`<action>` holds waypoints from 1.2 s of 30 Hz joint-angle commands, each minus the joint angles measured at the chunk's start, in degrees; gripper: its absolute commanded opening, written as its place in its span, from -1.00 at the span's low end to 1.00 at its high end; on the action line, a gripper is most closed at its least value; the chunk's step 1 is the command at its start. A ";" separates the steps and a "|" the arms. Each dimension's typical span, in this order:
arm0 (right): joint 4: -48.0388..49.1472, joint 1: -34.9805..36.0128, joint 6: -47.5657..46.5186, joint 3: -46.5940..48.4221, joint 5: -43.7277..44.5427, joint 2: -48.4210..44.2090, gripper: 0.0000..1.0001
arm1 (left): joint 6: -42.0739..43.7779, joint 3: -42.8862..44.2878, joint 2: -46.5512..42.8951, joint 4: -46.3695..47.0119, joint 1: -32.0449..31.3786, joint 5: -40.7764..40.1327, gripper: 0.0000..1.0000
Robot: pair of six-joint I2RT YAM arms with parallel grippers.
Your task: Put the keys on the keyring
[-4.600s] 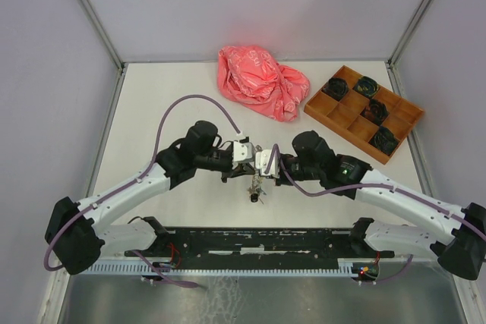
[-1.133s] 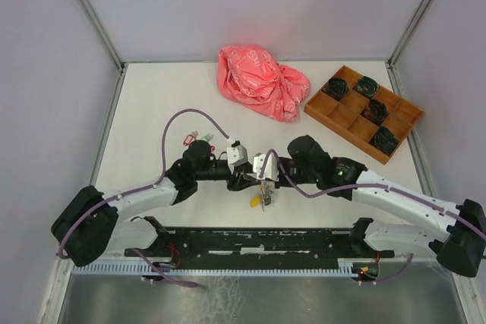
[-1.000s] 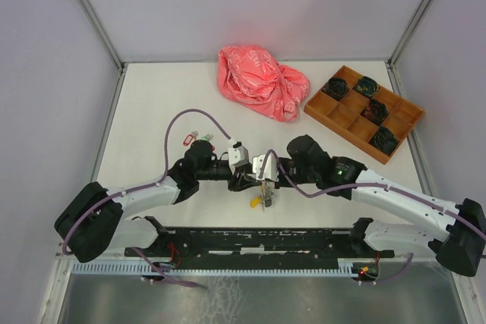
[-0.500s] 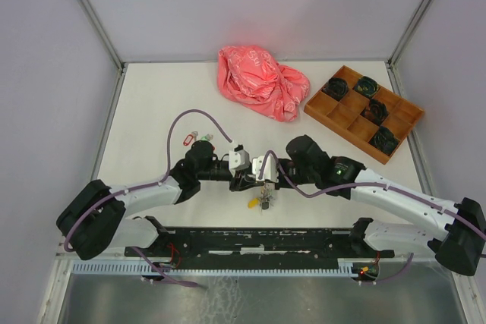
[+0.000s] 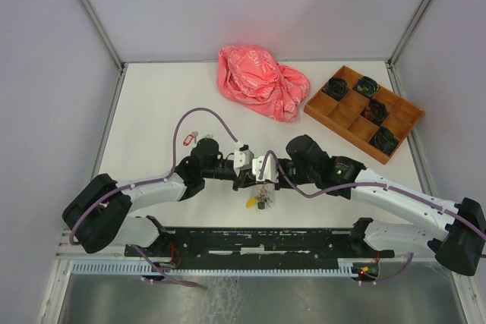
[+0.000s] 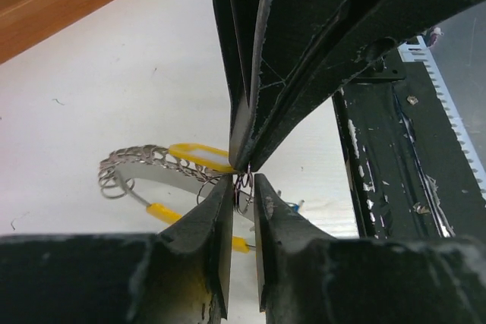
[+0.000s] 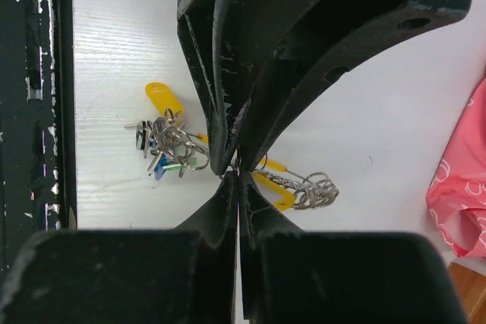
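Now left end effector (image 6: 241, 185) slightly wider around keyring (image 6: 178, 190), arm advanced.

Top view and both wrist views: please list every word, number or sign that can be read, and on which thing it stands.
No text can be read in any view.
Pink bag: white printed marks, too blurred to read.
Yellow tag: no writing shows.
Red tag: too small to tell.
Tray: no label shows.
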 commanded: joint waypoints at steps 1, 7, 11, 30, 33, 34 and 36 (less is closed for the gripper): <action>2.18 0.30 -0.40 3.35 -0.77 -1.08 -0.99 | 2.57 2.34 0.63 0.35 -0.33 1.49 -0.67; 0.84 0.27 -0.29 3.17 1.65 -2.60 -0.99 | 3.18 1.61 -0.26 -1.76 -0.33 -0.01 -0.66; 0.60 0.29 0.13 3.14 1.20 -3.05 -0.99 | 2.87 1.24 -0.55 -1.75 -0.38 0.24 -0.63; -0.56 0.29 0.72 3.79 -0.96 -1.85 -0.99 | 0.09 2.63 1.43 1.43 -0.64 2.00 -0.94; -3.34 0.30 0.00 4.05 1.20 -2.36 -0.99 | -1.27 1.46 -0.27 2.47 -0.59 -0.28 -0.95; -4.22 0.28 -0.27 4.06 2.07 -2.40 -0.99 | -2.13 0.67 -1.00 3.59 -0.56 -1.38 -0.95; -5.67 0.27 -0.36 3.91 3.06 -2.35 -0.99 | -4.30 -0.35 -2.49 5.46 -0.48 -3.80 -0.95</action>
